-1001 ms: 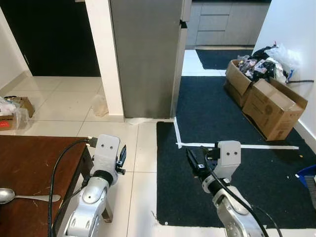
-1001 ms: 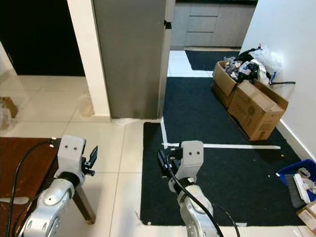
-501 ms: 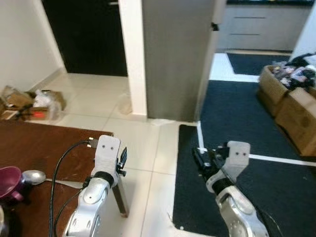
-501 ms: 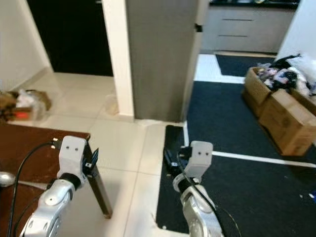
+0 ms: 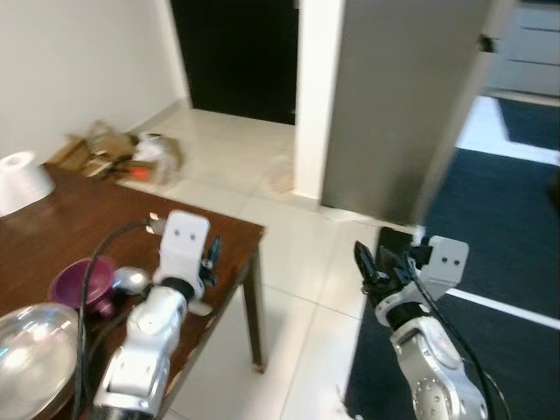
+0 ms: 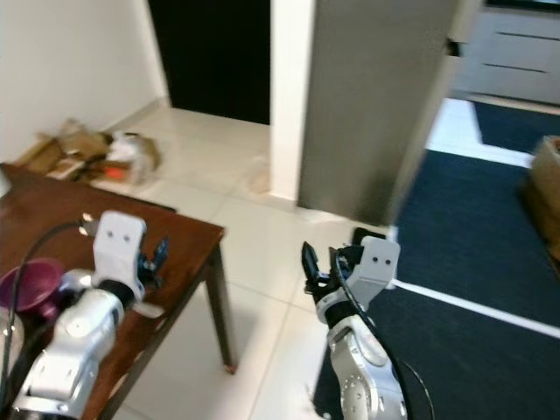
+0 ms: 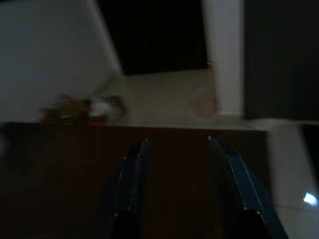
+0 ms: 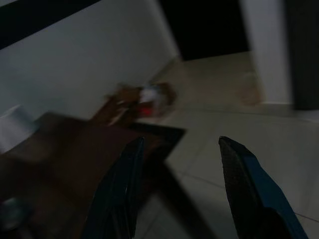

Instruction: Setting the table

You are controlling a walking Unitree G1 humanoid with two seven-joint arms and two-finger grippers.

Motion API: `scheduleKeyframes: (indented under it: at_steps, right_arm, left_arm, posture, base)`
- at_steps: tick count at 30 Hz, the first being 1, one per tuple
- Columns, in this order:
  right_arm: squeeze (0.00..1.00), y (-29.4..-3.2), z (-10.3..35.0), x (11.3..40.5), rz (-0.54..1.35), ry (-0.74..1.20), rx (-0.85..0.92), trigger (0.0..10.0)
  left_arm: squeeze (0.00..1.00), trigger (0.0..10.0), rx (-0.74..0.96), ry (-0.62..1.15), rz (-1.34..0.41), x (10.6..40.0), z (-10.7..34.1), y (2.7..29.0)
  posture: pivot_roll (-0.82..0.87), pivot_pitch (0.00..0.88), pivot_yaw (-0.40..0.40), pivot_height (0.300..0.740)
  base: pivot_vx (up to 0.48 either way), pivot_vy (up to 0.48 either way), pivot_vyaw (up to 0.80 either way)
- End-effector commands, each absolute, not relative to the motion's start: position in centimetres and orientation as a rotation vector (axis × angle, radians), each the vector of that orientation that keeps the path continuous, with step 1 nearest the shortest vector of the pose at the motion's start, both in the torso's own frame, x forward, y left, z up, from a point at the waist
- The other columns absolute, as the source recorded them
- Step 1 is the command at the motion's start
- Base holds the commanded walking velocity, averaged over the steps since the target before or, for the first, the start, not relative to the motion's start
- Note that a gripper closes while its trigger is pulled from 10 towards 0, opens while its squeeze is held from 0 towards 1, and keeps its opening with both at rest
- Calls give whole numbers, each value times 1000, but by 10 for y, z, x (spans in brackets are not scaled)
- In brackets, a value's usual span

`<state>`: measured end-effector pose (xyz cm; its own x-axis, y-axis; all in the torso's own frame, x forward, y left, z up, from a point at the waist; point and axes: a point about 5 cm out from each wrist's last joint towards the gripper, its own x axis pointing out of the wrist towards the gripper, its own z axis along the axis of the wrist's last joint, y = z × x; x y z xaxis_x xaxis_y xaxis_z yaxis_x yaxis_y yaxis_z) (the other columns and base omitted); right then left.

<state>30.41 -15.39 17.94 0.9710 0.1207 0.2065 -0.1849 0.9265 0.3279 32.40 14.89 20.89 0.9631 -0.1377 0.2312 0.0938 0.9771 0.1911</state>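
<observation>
A dark wooden table [image 5: 219,236] stands at the left. On it sit a purple cup [image 5: 79,282], a spoon [image 5: 131,280] beside the cup, a silver bowl [image 5: 35,346] at the near edge and a white roll [image 5: 22,181] at the far left. My left gripper [image 5: 210,260] hovers over the table's right part, open and empty, with two black fingers [image 7: 132,169] apart in the left wrist view. My right gripper [image 5: 372,267] is held over the tiled floor right of the table, open and empty.
A grey fridge [image 5: 394,105] and a white pillar [image 5: 311,87] stand ahead, with a dark doorway [image 5: 232,52] to their left. Clutter of cardboard and bags [image 5: 118,153] lies on the floor by the wall. A black mat [image 5: 516,219] with white tape covers the right.
The camera has swung left: the cup, bowl and white roll have come into view, and the boxes at the right have left it. Both arms have moved a little.
</observation>
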Motion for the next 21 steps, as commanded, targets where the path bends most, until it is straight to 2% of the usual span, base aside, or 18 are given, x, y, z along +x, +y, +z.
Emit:
scheduleKeyframes:
  at_steps: [1,3,6,13,17,20,21]
  right_arm:
    - [35,-154,185,301,176,-205,341,10000]
    - [27,-150,197,300,241,-242,335,10000]
    - [31,-142,206,298,332,-256,330,10000]
    - [31,-123,207,289,528,-221,307,10000]
    - [27,-117,207,286,585,-205,298,10000]
    - [27,-114,207,284,610,-197,291,10000]
    - [35,-114,206,285,605,-186,286,10000]
  left_arm:
    - [0,10000,175,-285,-115,323,220,152]
    - [0,10000,182,-353,-56,321,243,163]
    - [0,10000,194,-378,5,318,254,173]
    - [0,10000,228,-366,123,310,260,190]
    - [0,10000,238,-336,121,311,259,191]
    - [0,10000,263,-283,75,314,256,190]
    - [0,10000,274,-242,0,317,257,188]
  posture:
    - [5,71,103,740]
    - [11,73,108,740]
    - [13,75,107,740]
    - [24,79,96,740]
    - [26,80,90,740]
    - [24,81,90,740]
    - [24,81,91,740]
  base:
    - [0,0,800]
    - [0,0,800]
    - [0,0,800]
    - [0,0,800]
    - [0,0,800]
    - [0,0,800]
    - [0,0,800]
